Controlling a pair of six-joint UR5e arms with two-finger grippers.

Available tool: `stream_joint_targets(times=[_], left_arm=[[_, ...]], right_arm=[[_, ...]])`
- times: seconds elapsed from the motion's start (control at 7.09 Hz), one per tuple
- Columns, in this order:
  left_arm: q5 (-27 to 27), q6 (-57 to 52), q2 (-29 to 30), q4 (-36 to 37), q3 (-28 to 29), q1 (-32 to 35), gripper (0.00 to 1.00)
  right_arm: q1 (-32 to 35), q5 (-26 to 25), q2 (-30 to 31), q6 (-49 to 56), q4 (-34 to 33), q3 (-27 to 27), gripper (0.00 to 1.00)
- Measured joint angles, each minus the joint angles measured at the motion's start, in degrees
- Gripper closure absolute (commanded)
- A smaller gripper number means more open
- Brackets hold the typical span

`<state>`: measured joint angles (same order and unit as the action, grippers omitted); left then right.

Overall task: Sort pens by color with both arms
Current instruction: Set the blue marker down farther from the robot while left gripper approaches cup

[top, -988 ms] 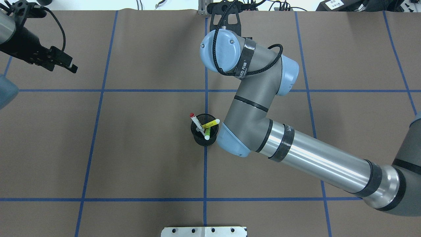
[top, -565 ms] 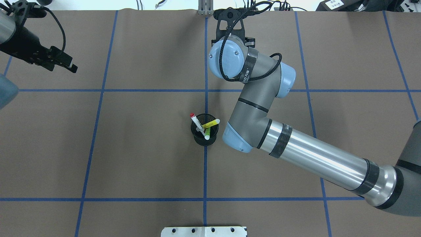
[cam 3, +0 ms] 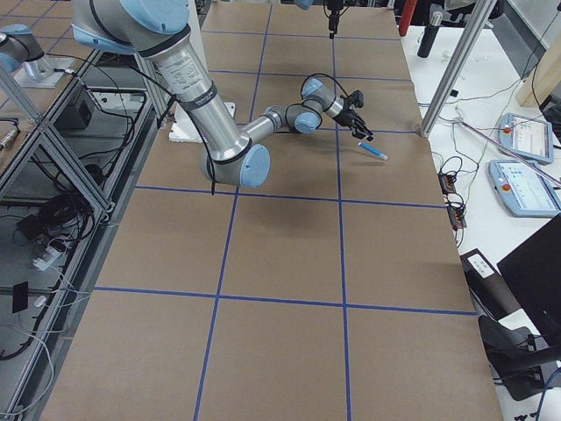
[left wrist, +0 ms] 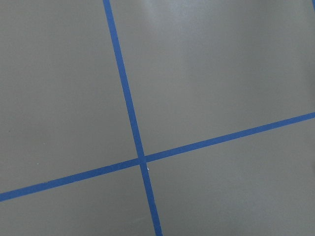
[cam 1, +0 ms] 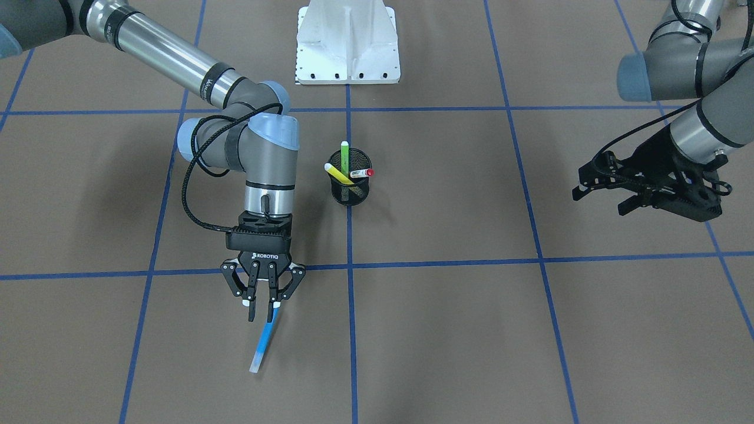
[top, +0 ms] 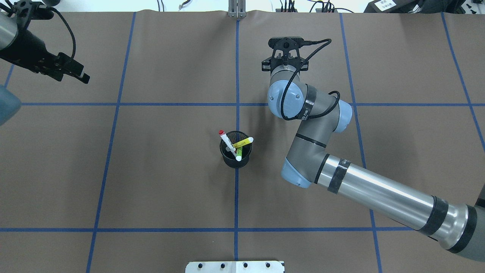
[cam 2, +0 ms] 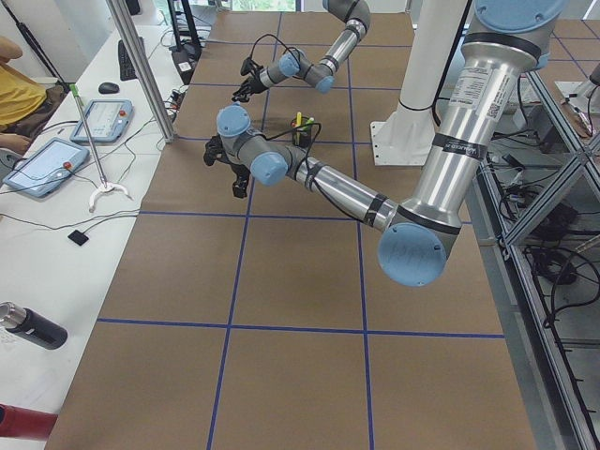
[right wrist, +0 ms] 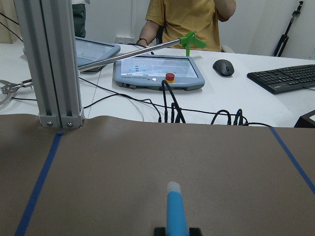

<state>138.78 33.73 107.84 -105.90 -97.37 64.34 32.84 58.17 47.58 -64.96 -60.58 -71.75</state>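
My right gripper (cam 1: 262, 306) is starting to open around the blue pen (cam 1: 263, 344), which sticks out forward and down over the table's far side. The blue pen also shows in the right wrist view (right wrist: 176, 211) and the exterior right view (cam 3: 372, 151); in the overhead view the wrist (top: 285, 53) hides it. The green pen (cam 1: 344, 154), the yellow pen (cam 1: 336, 172) and the white pen with red cap (cam 1: 361, 173) stand in the black mesh cup (cam 1: 350, 187) at the table's centre (top: 235, 157). My left gripper (cam 1: 598, 200) is open and empty, far out to the left (top: 80, 74).
Blue tape lines (left wrist: 140, 160) split the brown table into squares. The white base pedestal (cam 1: 347, 44) is at the robot's edge. A metal post (right wrist: 49, 64), cables and operator tablets (right wrist: 157, 71) lie just past the far edge.
My right arm has moved down, a little back from the table's far side and to the right. The left arm and the cup's pens have not moved.
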Motion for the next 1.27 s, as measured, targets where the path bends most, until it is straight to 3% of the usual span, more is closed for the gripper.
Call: stream_joint_targets(times=[0.28,0.56,0.99,1.27], left_arm=[[-0.04,-0.04,0.09,0.01,0.06,-0.05,0.0],[-0.01,0.52,0.43,0.07,0.06,-0.11,0.0],[0.04,9.09,3.75,0.33,-0.82,-1.35,0.0],[-0.26,20.4,8.76,0.61,-1.13,-6.25,0.0]], right_arm=[[-0.97,-0.69,0.09,-0.39,0.96,0.07,0.1],[0.4,3.83,-0.16,-0.65,2.94,-0.15,0.04],[6.33,23.56,-0.06,-0.15,2.19,-0.79,0.02],[10.87,37.61,0.51,1.02,-8.59,-4.87,0.01]])
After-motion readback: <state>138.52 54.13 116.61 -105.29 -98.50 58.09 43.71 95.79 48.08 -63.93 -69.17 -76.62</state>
